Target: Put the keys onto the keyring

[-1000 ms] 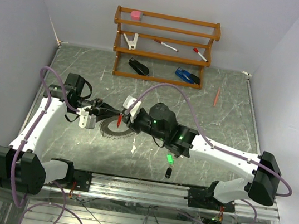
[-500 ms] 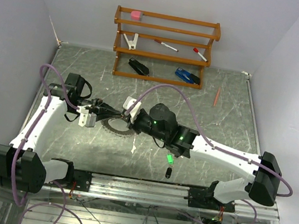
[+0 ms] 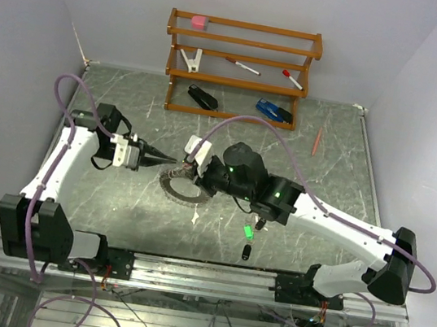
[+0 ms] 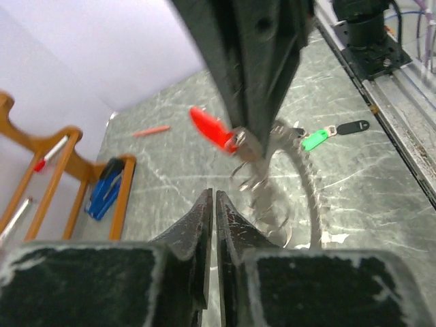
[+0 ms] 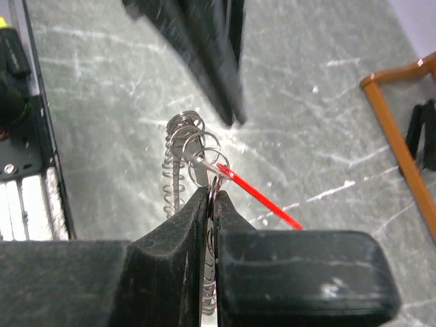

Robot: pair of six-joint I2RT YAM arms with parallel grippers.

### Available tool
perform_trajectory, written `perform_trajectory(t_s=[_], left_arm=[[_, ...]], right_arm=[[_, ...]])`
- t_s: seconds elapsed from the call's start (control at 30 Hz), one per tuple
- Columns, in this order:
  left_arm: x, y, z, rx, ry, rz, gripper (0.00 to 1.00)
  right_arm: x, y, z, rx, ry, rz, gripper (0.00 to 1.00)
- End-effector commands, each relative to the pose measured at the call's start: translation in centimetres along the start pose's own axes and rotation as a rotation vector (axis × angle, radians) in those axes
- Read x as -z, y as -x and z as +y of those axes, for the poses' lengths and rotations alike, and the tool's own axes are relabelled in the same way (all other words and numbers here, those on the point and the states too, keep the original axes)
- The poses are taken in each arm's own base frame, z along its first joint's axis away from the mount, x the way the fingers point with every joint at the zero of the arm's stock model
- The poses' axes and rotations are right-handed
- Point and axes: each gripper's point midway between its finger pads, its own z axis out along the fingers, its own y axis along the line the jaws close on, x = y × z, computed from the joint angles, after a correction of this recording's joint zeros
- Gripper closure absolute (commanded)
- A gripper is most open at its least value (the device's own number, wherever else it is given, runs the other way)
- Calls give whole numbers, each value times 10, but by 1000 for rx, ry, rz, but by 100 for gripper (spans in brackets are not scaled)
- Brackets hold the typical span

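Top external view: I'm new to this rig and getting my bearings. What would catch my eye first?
Mid-table, the right gripper pinches the jagged keyring, a red key jutting beside its tip, while the left gripper points at it, shut and empty. A green key lies loose toward the near edge, and a wooden rack stands at the back.

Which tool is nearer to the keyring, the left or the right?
Right. The right tool is shut on the keyring, beside the red key. The left tool, shut and empty, points at the keyring's left edge, seemingly just clear of it.
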Motion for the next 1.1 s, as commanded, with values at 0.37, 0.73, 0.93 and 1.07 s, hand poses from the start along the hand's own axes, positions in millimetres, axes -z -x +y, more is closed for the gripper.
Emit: perform_trajectory(t_s=[0.37,0.73,0.93,1.07], left_arm=[[58,-14,92,115,154,117,65],[37,32,57,390,120,98,42],[45,13,74,118,92,191,47],[75,-4,168,168,325,351,60]], right_arm=[[17,-45,26,-151,206,313,100],[-24,-35,-4,-67,180,312,100],[-29,-27,-19,-101,164,291,100],[-24,-22,-23,-129,150,269,100]])
